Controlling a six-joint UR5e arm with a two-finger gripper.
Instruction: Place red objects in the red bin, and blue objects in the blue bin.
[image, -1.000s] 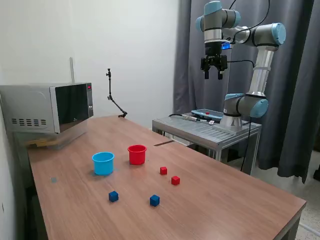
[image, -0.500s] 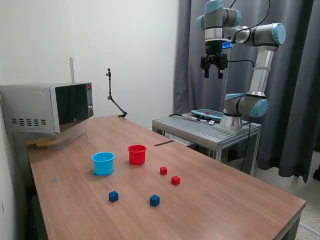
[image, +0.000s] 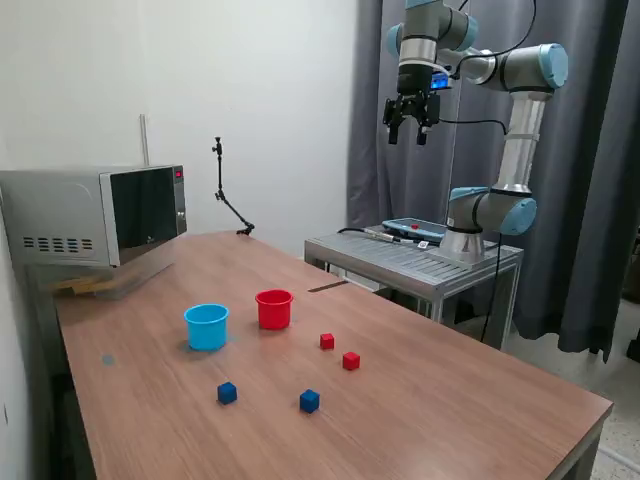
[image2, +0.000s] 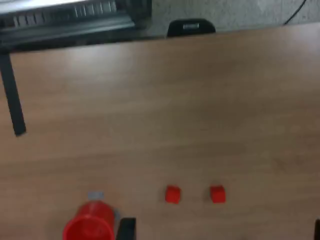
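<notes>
Fingers parted, empty, high above wooden table

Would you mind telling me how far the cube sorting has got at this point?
Nothing is sorted yet. Both red cubes and both blue cubes sit on the table, outside the red cup and the light blue cup. The gripper hangs high above the table's far side, jaws open and holding nothing. All four placements remain.
</notes>
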